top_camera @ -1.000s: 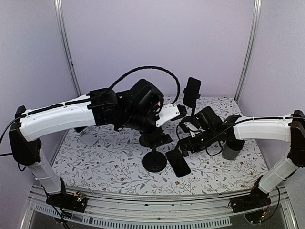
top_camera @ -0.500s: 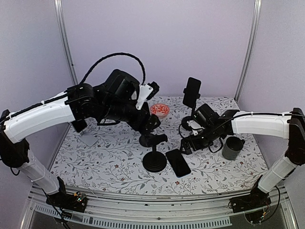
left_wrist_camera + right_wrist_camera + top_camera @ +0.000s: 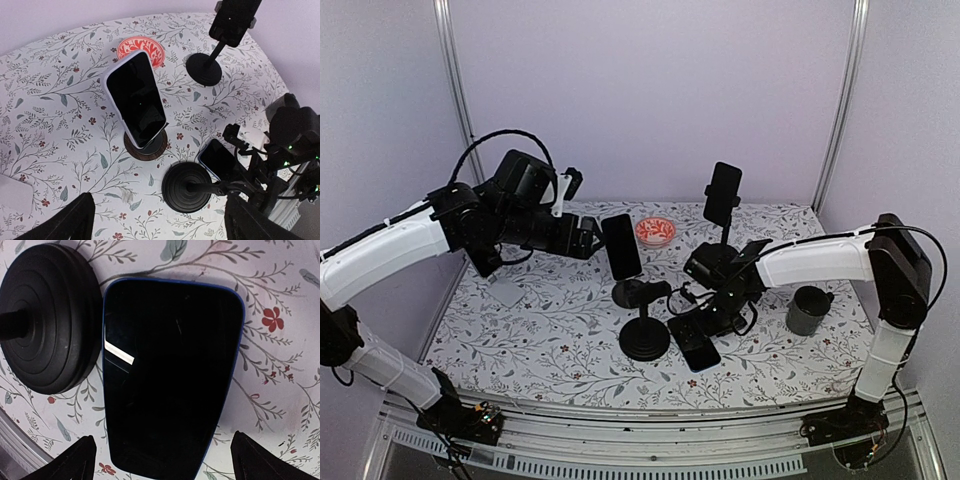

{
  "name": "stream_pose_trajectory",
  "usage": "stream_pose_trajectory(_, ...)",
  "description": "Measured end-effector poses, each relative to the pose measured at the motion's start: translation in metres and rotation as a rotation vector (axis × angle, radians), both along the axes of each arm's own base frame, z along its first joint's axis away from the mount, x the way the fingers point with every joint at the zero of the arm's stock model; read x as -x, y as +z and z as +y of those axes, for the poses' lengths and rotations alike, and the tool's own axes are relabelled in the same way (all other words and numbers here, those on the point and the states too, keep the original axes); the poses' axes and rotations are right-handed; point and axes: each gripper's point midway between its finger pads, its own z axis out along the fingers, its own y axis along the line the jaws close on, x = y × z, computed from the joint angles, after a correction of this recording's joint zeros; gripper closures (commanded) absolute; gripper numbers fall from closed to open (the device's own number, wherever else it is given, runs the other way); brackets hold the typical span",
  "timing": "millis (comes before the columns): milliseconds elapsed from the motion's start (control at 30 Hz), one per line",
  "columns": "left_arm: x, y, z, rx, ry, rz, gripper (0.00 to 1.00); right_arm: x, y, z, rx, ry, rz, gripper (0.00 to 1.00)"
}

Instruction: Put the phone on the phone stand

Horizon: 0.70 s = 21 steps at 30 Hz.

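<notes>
A dark phone with a blue edge (image 3: 696,343) (image 3: 170,375) lies flat on the floral table, touching the round base of an empty black phone stand (image 3: 645,340) (image 3: 47,320). My right gripper (image 3: 712,314) (image 3: 164,462) hovers low over it, open, a finger on either side of its near end. Another phone, in a white case (image 3: 620,247) (image 3: 137,105), leans upright on a round brown-rimmed stand (image 3: 158,148). Well to its left and higher up is my left gripper (image 3: 586,238) (image 3: 160,225), open and holding nothing.
At the back, a third phone (image 3: 723,193) is clamped on a tall black stand. A red dish (image 3: 655,231) sits behind the white-cased phone. A grey cup (image 3: 807,310) stands at the right. A pale flat piece (image 3: 505,292) lies at the left.
My left arm has drawn back to the left and up, leaving the white-cased phone standing on its stand. My right gripper has moved down over the flat phone.
</notes>
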Motion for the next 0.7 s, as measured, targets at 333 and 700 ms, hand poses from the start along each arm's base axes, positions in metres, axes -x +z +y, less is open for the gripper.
stream_pose_trajectory(333,-0.007,0.009,0.014,0.027,0.035,-0.011,0.09,0.001,-0.012,0.010,0.045,0.010,0.039,0.03)
stream_pose_trajectory(700,-0.008,0.007,0.025,0.025,0.057,-0.010,0.09,0.002,-0.018,0.011,0.150,0.057,0.030,0.09)
